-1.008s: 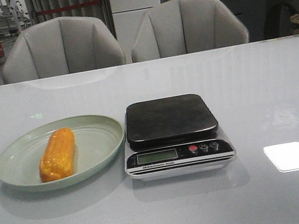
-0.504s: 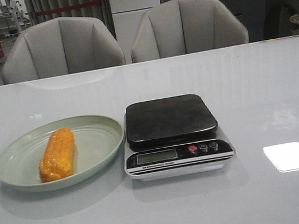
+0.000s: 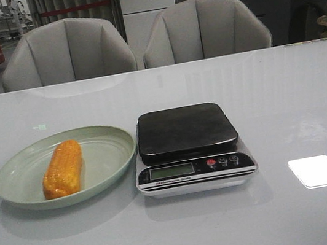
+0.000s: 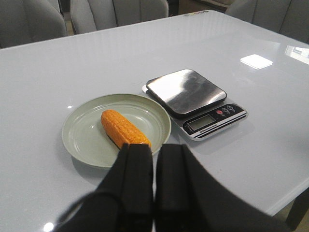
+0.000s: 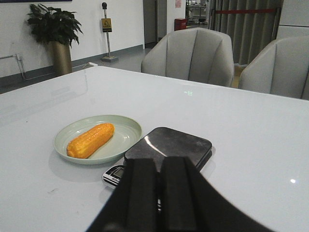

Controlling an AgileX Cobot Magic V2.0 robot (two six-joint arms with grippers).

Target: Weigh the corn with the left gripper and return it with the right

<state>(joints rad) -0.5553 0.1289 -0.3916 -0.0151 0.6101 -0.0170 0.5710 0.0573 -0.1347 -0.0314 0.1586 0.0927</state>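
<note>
Desk carries scale beside plate. Corn lies on plate, apart from left gripper, which hangs high, back from plate, fingers pressed together, empty. Right gripper closed too, high, back from scale.

A green plate sits just beside a scale, 2 chairs behind.

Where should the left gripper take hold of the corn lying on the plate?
Likely across the middle of the corn, coming from above. It lies flat on the green plate, whose raised rim hinders a side approach. The left gripper is shut and must open first.
</note>
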